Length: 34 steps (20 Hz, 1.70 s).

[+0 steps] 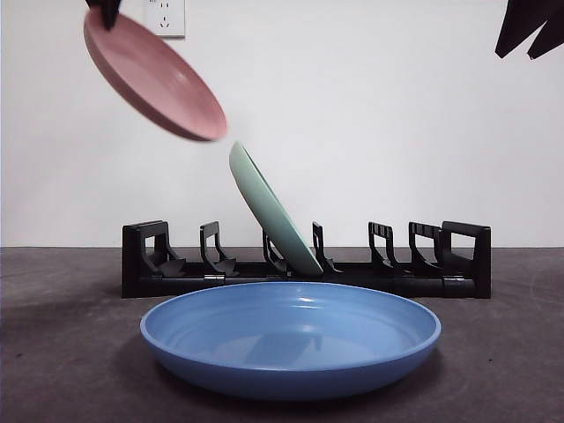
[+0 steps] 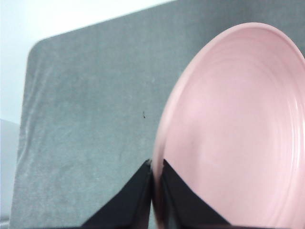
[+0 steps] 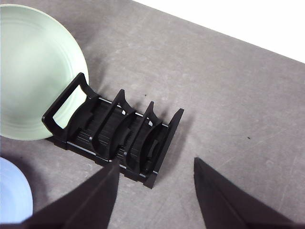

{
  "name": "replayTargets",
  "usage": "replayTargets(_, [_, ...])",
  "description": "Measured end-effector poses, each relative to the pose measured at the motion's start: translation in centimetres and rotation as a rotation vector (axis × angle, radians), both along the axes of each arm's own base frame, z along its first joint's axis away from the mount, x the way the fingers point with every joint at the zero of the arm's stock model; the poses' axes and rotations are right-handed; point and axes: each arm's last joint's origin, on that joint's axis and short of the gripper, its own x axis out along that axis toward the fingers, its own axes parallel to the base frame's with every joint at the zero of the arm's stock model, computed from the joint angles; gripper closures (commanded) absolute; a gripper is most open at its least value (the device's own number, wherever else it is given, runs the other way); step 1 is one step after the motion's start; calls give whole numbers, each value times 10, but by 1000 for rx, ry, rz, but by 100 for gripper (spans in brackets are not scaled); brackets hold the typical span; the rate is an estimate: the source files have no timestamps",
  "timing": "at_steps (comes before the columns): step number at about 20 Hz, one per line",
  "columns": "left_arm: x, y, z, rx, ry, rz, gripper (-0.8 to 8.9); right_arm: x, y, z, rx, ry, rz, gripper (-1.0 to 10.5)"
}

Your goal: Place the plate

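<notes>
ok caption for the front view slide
Left gripper carries pink plate above rack holding green plate; blue plate in front.

Lighting: even, bright, white wall point(image 1: 370, 132) slightly washed out. Soft shadows beneath blue plate point(image 1: 291, 339) and rack point(image 3: 114, 136). Pink plate point(image 1: 154, 75) motion-blurred; wrist views soft.

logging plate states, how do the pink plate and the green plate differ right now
The pink plate hangs tilted in the air, gripped at its rim by the left gripper; the green plate stands leaning in a slot of the black rack, touched by no gripper. Both are round and plain.
</notes>
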Motion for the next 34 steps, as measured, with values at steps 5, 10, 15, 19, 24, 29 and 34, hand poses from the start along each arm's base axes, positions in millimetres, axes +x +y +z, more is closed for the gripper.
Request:
replayTargets(5, [-36, 13, 32, -74, -84, -30, 798, 0, 0, 0, 0, 1, 0, 704])
replayTargets(10, [-74, 22, 46, -219, -71, -146, 798, 0, 0, 0, 0, 1, 0, 704])
replayTargets(15, [-89, 18, 15, -257, 93, -216, 798, 0, 0, -1, -1, 10, 0, 704])
replayTargets(19, [-113, 18, -21, -221, 208, -242, 798, 0, 0, -1, 0, 10, -1, 704])
replayTargets(24, [-153, 19, -73, -360, 134, -327, 798, -1, 0, -2, -1, 26, -2, 704])
replayTargets(29, [-181, 22, -139, -490, 127, -322, 798, -2, 0, -3, -2, 35, -2, 704])
replayTargets(34, [-187, 19, -188, -654, 133, -230, 798, -2, 0, -3, 7, 38, -8, 704])
